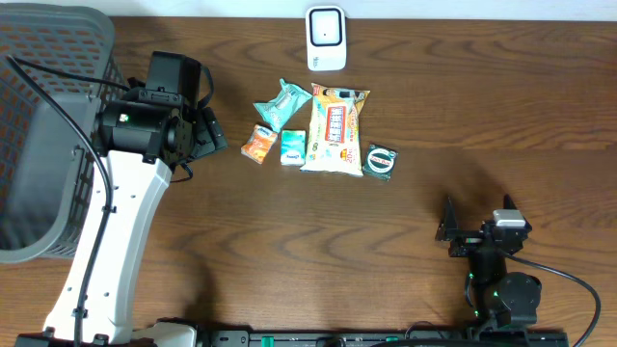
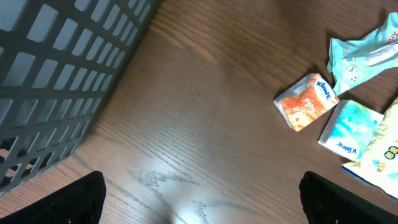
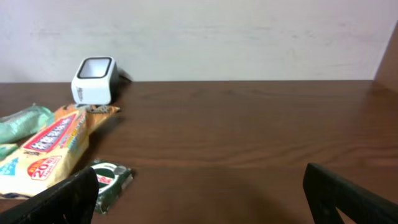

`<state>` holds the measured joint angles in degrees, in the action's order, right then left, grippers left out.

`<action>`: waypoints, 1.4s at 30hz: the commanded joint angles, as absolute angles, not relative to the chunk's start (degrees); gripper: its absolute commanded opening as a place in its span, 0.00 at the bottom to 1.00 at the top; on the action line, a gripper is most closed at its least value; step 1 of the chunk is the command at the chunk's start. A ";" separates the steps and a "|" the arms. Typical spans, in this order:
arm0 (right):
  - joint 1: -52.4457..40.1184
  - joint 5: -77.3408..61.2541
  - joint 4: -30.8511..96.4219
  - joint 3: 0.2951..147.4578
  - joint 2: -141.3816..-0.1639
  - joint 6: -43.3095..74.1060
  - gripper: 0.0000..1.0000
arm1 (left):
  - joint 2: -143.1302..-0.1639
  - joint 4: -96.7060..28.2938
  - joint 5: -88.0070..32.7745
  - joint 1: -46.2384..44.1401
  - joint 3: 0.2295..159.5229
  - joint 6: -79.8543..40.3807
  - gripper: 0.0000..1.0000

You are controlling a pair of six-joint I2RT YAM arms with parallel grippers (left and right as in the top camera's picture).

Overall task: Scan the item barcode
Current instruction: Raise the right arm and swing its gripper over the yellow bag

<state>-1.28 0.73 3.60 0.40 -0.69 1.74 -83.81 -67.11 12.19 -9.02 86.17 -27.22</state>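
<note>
Several items lie in a cluster on the table: a large yellow snack bag [image 1: 335, 128], a teal packet [image 1: 282, 103], an orange tissue pack [image 1: 258, 144], a small teal tissue pack [image 1: 293, 147] and a dark green packet [image 1: 380, 161]. The white barcode scanner [image 1: 326, 39] stands behind them at the far edge. My left gripper [image 1: 214, 118] hovers open just left of the cluster, nothing between its fingers [image 2: 81, 199]; the orange tissue pack [image 2: 306, 101] is nearest to it. My right gripper [image 1: 478, 210] is open and empty near the front right, facing the scanner [image 3: 94, 79] and the green packet [image 3: 109, 177].
A grey mesh basket [image 1: 48, 125] fills the far left of the table, close beside the left arm; its wall [image 2: 56, 81] shows in the left wrist view. Bare wood lies between the cluster and the right gripper.
</note>
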 commanded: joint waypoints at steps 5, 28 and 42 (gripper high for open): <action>-1.50 -22.81 -3.79 0.32 -0.32 31.18 0.99 | -84.25 -67.44 13.15 -8.80 86.11 -27.75 0.98; -1.50 0.75 -44.60 6.35 -2.04 37.28 0.99 | -84.25 -67.46 13.15 -8.80 86.11 -27.75 0.98; -1.52 -26.28 -27.68 38.24 -36.56 16.64 0.99 | -84.25 -67.46 13.15 -8.80 86.11 -27.75 0.98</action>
<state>-1.30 -14.94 -30.65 32.69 -30.44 22.59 -83.90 -67.18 12.29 -9.02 86.17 -27.22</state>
